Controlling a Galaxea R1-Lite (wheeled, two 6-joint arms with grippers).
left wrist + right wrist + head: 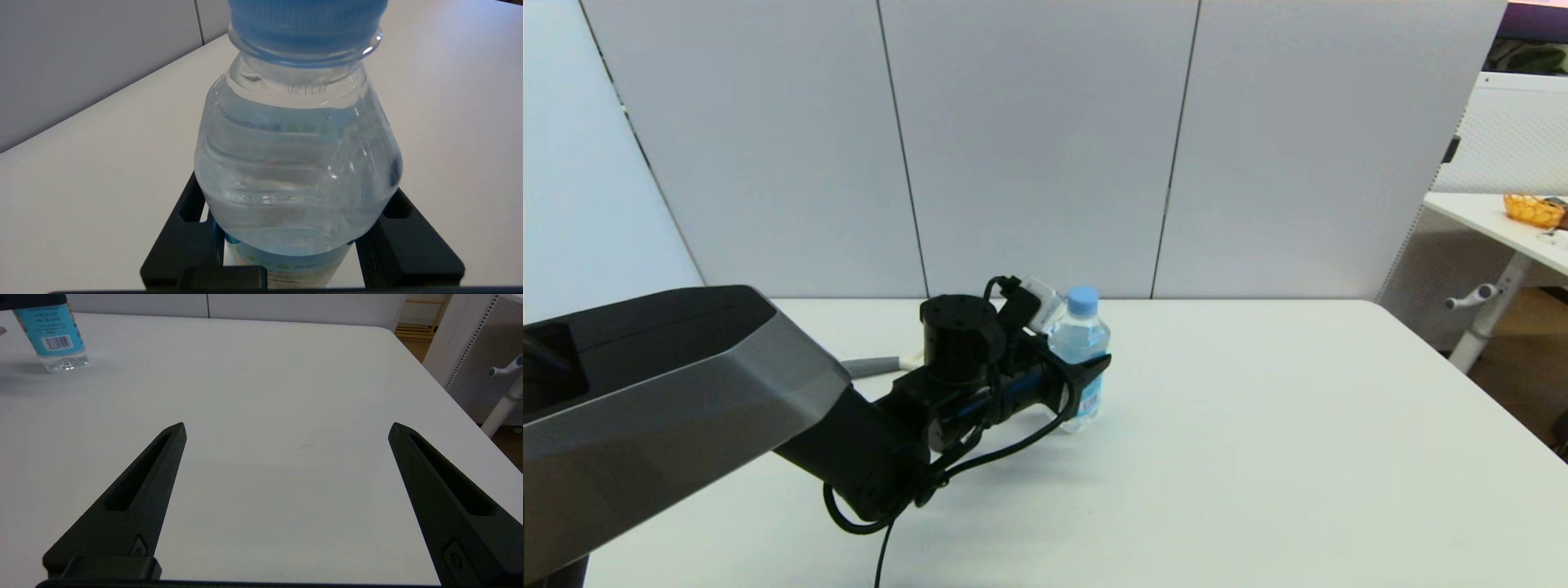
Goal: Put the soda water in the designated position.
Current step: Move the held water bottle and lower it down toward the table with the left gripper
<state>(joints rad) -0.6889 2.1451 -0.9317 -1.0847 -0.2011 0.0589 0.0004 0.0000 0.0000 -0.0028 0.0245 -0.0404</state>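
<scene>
Soda water (1080, 343) upright, clear liquid inside.

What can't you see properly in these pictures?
- Soda water: in the head view the left claw covers its middle; in the left wrist view the cap's top is cut off by the edge.
- Grey-handled thing on the table: the left arm hides most of it in the head view.
- Label print: too small to read in the right wrist view.
- Right claw: out of the head view.
</scene>
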